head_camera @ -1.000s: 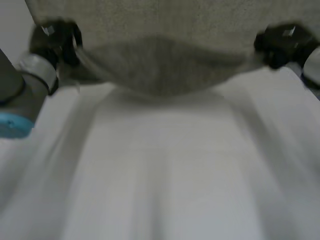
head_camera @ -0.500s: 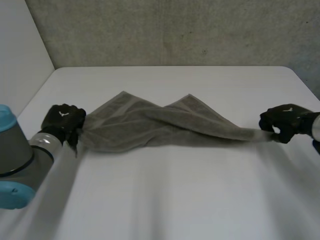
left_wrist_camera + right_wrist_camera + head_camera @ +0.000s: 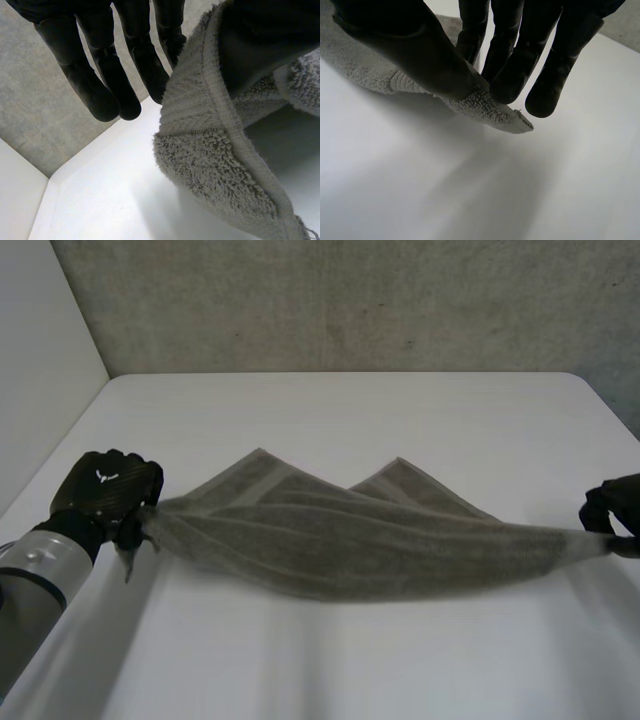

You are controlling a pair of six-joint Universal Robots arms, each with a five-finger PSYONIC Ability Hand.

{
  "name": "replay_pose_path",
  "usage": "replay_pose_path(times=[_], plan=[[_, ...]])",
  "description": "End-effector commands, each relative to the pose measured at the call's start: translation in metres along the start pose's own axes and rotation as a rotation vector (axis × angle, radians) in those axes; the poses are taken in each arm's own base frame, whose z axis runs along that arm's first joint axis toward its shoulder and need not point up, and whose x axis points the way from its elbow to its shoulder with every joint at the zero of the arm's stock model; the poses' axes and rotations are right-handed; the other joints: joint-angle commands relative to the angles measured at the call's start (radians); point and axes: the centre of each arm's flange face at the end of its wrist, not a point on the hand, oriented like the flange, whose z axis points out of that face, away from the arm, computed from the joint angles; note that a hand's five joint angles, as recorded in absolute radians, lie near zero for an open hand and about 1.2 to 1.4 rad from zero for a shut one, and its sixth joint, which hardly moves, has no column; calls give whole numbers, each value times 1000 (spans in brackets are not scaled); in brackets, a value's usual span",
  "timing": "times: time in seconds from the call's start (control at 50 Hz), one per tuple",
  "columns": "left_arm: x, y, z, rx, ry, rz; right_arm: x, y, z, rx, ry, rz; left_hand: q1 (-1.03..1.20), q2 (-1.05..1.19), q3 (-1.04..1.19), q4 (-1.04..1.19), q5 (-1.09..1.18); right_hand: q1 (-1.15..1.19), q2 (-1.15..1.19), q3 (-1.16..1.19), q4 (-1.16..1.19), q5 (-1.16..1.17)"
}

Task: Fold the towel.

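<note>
We note the towel (image 3: 350, 540) stretched sideways across the white table (image 3: 330, 670), with two of its corners lying flat on the far side. The left hand (image 3: 105, 490) grasps the towel's left end, thumb pressed against fingers. The right hand (image 3: 612, 510) pinches the opposite corner between thumb and fingers, low over the table's right side.

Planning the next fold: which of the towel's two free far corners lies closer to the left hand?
The corner toward the left hand; the other free corner lies further along the towel, toward the right hand.
</note>
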Motion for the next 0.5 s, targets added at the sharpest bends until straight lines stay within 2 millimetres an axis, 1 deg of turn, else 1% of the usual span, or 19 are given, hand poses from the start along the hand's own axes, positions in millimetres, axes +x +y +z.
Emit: replay_pose_path(times=[0.02, 0.12, 0.16, 0.24, 0.28, 0.3, 0.32, 0.34, 0.38, 0.4, 0.44, 0.46, 0.48, 0.5], plan=[[-3, 6, -4, -20, -13, -6, -5, 9, -7, -36, -8, -64, -60, -123, -156, -125, -272, 51, 253, 52, 60, 34], [-4, 9, -1, -30, -14, -10, -9, 10, -5, -35, -24, -87, -60, -123, -156, -125, -272, 51, 253, 52, 60, 34], [-2, 14, 0, -46, -5, -12, -10, 11, -2, -38, -31, -82, -60, -123, -156, -125, -272, 51, 253, 52, 60, 34], [3, 17, -1, -61, 13, -12, -11, 12, 0, -42, -30, -82, -77, -141, -173, -142, -289, 51, 253, 52, 60, 34], [5, 19, -2, -67, 21, -11, -12, 13, 2, -47, -35, -85, -162, -225, -258, -227, -374, 51, 253, 52, 60, 34], [5, 19, -2, -67, 21, -11, -12, 13, 2, -47, -35, -85, -162, -226, -258, -227, -374, 51, 253, 52, 60, 34], [6, 20, -3, -72, 24, -12, -14, 13, 4, -47, -39, -87, -223, -287, -319, -289, -435, 51, 253, 52, 60, 34], [6, 20, -3, -72, 24, -12, -14, 13, 4, -47, -39, -87, -224, -287, -320, -289, -436, 51, 253, 52, 60, 34], [9, 21, -8, -80, 40, -14, -15, 11, 5, -39, -38, -93, -408, -471, -504, -473, -620, 51, 253, 52, 60, 34], [9, 21, -8, -80, 40, -14, -15, 11, 5, -39, -38, -93, -409, -472, -505, -474, -621, 51, 253, 52, 60, 34], [11, 20, -10, -77, 57, -14, -13, 9, 7, -28, -18, -94, -590, -653, -686, -655, -802, 51, 253, 52, 60, 34], [11, 20, -10, -77, 57, -14, -13, 9, 7, -28, -17, -94, -591, -654, -687, -656, -803, 51, 253, 52, 60, 34], [10, 16, -11, -64, 60, -12, -10, 8, 7, -25, -2, -96, -669, -733, -765, -735, -881, 51, 253, 52, 60, 34], [10, 16, -11, -64, 60, -12, -10, 8, 8, -24, -2, -96, -670, -734, -766, -735, -882, 51, 253, 52, 60, 34]])
